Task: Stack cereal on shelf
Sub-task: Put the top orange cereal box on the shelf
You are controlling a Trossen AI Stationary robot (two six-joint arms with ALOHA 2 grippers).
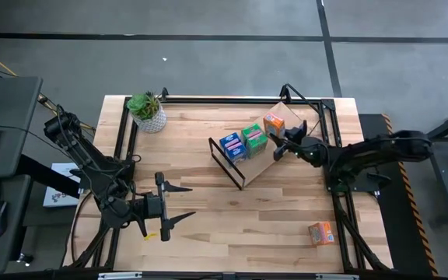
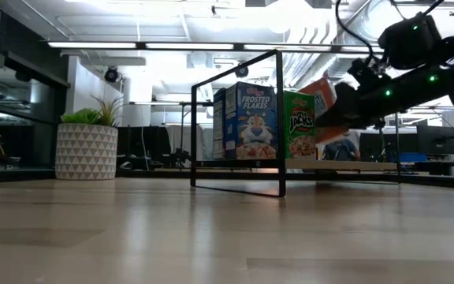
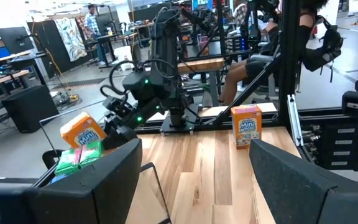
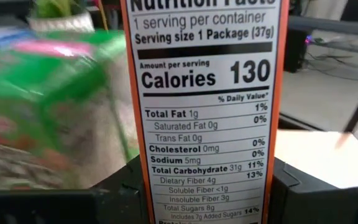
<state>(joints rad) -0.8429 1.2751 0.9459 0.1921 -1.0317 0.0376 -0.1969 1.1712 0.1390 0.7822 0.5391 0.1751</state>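
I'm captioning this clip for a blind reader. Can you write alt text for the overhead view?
The right end effector holds an orange cereal box at the shelf, beside a green box and a blue box already standing there. Another orange box lies near the table's right front corner, and the left end effector waits open.

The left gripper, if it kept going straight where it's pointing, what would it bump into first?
Probably nothing on the table. The left gripper, open and empty, points across bare tabletop; its wrist view shows the spare orange box slightly off to one side, and depth is uncertain.
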